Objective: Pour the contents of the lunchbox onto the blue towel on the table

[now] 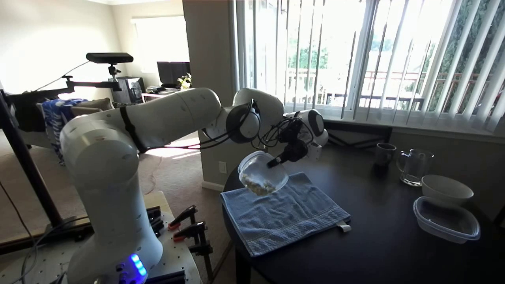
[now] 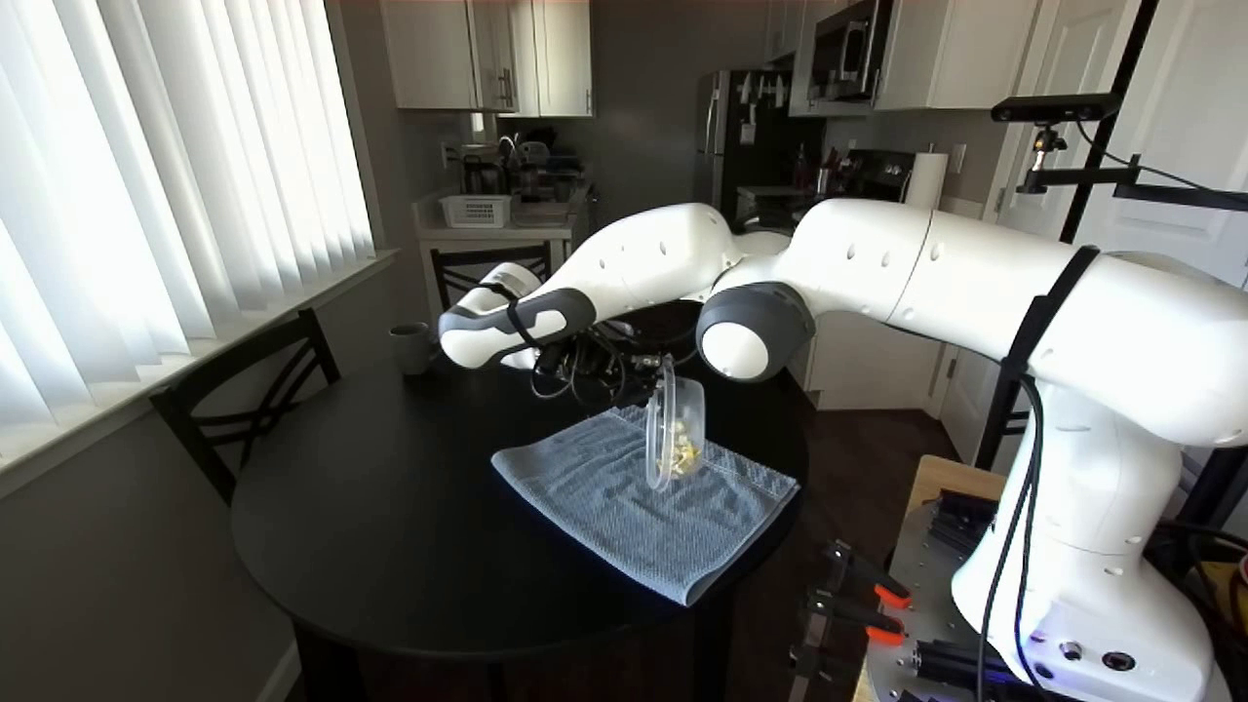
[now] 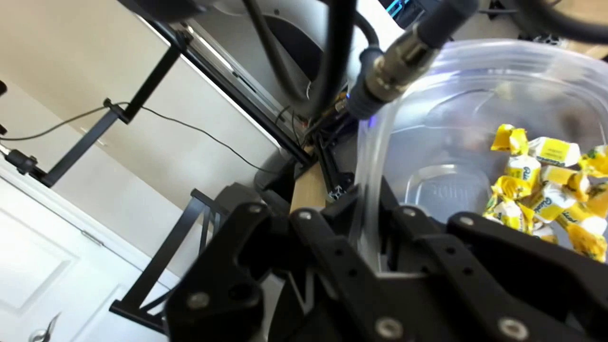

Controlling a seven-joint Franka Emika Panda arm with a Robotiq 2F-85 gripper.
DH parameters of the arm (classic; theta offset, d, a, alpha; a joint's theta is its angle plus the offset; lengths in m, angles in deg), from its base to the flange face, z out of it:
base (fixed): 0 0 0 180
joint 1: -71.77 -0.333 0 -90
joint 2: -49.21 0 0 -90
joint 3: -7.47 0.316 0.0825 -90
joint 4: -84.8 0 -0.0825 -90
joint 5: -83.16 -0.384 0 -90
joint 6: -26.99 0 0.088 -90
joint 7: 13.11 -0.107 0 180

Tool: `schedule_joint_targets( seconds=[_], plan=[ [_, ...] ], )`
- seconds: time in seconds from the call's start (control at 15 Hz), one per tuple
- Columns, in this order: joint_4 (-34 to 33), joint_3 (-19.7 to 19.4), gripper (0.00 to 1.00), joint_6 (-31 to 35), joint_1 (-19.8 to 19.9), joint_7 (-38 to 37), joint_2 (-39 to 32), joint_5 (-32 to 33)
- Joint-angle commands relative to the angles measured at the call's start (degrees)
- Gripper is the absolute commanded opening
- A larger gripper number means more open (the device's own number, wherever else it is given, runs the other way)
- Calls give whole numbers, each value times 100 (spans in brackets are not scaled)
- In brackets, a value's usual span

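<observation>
Dark round table (image 1: 375,244) by a bright window (image 1: 347,47). Left to right: white robot arm (image 1: 173,114), then plastic tub (image 1: 258,167) on its side over blue towel (image 1: 292,221) (idk if touching) w/ wrapped candies (image 3: 548,202) inside; gripper (image 1: 272,163) clamped tight on the tub's wall. Right side, FYI: gray mug (image 1: 386,156), glass mug (image 1: 418,163), white bowl (image 1: 446,187), clear container (image 1: 446,221).

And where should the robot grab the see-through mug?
Probably by its handle, coming from the left in an exterior view: the see-through mug stands upright and its loop sticks out that way. The grey mug is close by there, so go carefully.
</observation>
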Motion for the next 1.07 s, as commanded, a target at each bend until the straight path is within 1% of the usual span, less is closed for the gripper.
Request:
schedule_joint_targets(
  seconds=[0.0, 0.13, 0.2, 0.27, 0.6, 0.73, 0.8, 0.87, 1.0],
  plan=[
    [-369, 112, 1, -946, 248, -69, -455, 67],
    [-374, 108, 1, -1383, 301, 68, -610, 128],
    [624, -65, 1, -1082, 157, 119, -207, -8],
    [1135, -131, 1, -896, 115, 161, -63, -46],
    [2376, -386, 1, -876, -25, 551, 101, -75],
    [2889, -528, 1, -876, -102, 711, 212, -234],
    [3116, -599, 1, -877, -142, 691, 302, -391],
    [3182, -366, 1, -877, 17, 422, 352, -485],
    [3182, -471, 1, -877, 23, 395, 342, -870]
  ],
)
